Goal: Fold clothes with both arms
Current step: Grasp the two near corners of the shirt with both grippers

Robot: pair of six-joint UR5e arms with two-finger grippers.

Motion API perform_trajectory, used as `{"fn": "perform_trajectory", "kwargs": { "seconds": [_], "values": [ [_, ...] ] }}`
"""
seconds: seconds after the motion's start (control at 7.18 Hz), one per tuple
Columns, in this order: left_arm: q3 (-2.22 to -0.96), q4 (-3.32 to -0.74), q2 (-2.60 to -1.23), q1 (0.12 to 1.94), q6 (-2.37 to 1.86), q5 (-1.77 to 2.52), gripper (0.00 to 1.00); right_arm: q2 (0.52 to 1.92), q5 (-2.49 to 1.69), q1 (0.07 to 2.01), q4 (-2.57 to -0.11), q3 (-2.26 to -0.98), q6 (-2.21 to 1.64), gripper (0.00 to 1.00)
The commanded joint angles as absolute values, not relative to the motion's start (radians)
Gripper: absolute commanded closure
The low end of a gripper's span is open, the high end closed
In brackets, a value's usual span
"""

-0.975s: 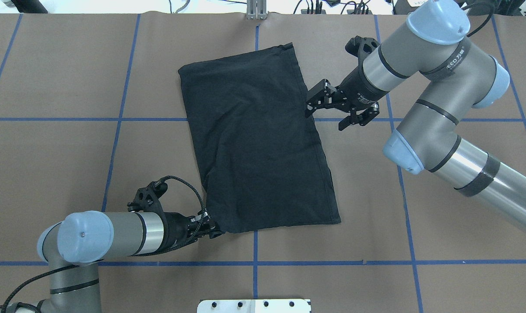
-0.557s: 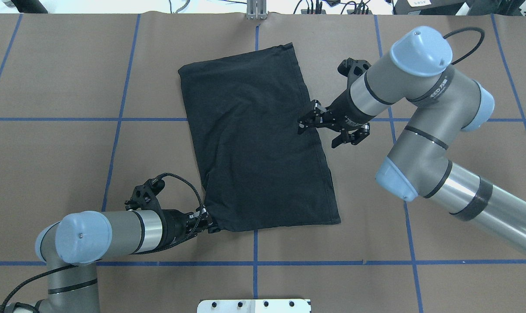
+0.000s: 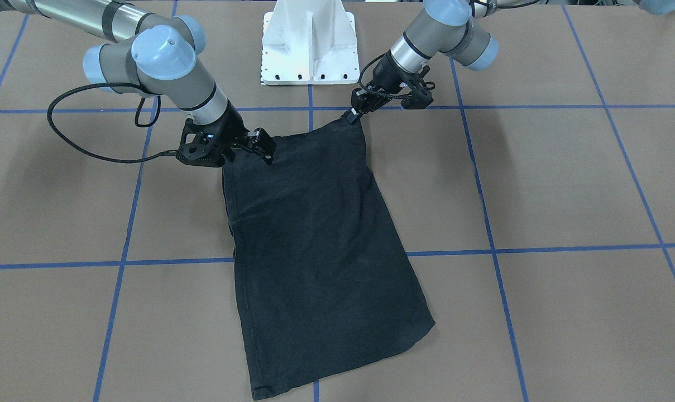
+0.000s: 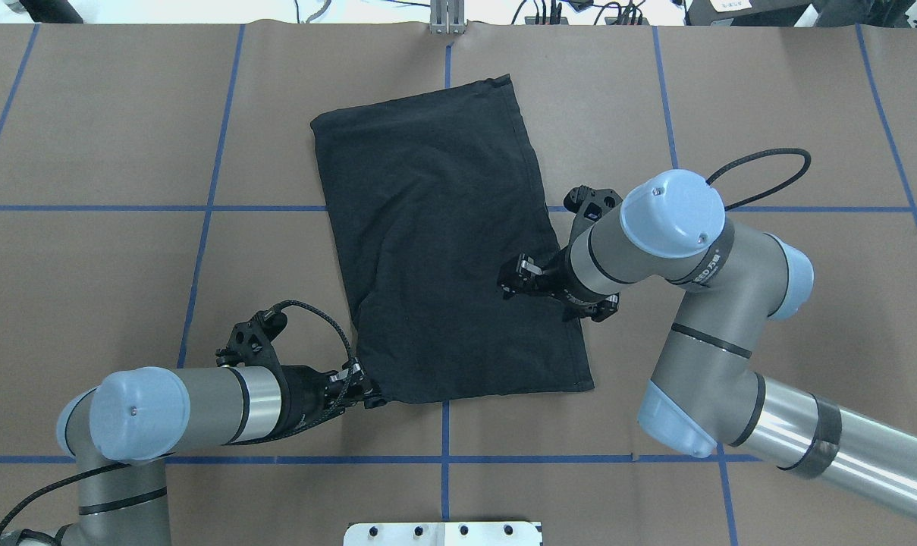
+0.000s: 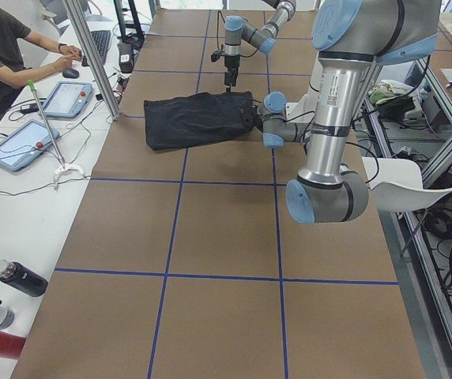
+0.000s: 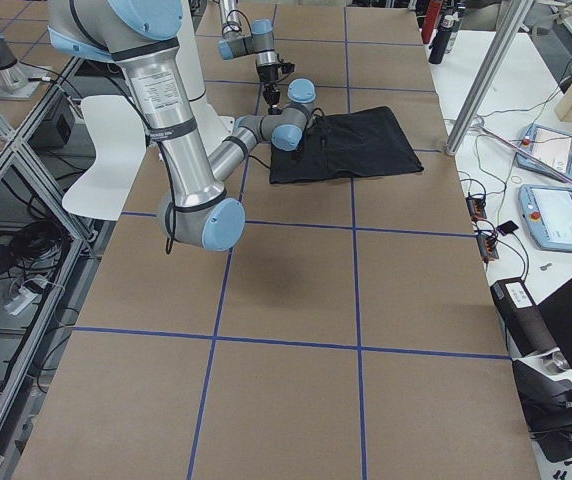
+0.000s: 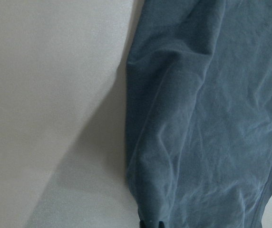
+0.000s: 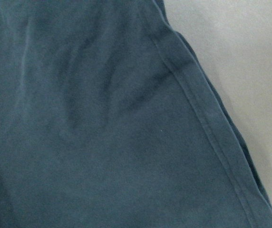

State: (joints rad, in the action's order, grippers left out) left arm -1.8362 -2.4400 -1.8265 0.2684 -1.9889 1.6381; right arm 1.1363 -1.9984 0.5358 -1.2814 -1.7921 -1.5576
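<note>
Overhead exterior view has a black T-shirt (image 4: 443, 243) lying folded into a long rectangle on the brown table (image 4: 109, 303). It is slanted across the blue tape lines (image 4: 86, 208), with one short edge towards the far side and the other towards the robot. Only plain black cloth shows. The left gripper (image 4: 368, 397) sits at the near left corner of the cloth, its fingers pressed together on that corner, and the left arm (image 4: 200, 406) reaches in low from the robot's side. In the front-facing view that corner is drawn to a small point at the fingers. The right gripper (image 4: 551, 297) is over the shirt's right long edge, towards the near end, with its jaws spread apart. One finger is above the cloth and the other is out past the edge, over the table. Whether either finger touches the cloth cannot be told. The right wrist view is filled with dark fabric and a stitched hem (image 8: 209, 137) running aslant, with bare table at the upper right. The left wrist view shows wrinkled cloth on its right and bare table on its left. A white pedestal (image 3: 308, 42) stands beyond the shirt in the front-facing view. In the exterior left view a person (image 5: 5, 47) sits at a side desk.
</note>
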Motion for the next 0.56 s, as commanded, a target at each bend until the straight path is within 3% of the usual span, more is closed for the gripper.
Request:
{"fn": "perform_trajectory", "kwargs": {
  "seconds": [0.0,0.42],
  "values": [
    [-1.836,-2.441,-1.825,0.268,-1.99,1.651,1.0,1.144,-1.959,0.479,-1.449,-1.862,-1.553,0.0],
    [-1.835,-2.441,-1.828,0.267,-1.988,1.652,1.0,1.192,-1.914,0.466,-1.44,-1.862,-1.439,0.0]
  ]
}}
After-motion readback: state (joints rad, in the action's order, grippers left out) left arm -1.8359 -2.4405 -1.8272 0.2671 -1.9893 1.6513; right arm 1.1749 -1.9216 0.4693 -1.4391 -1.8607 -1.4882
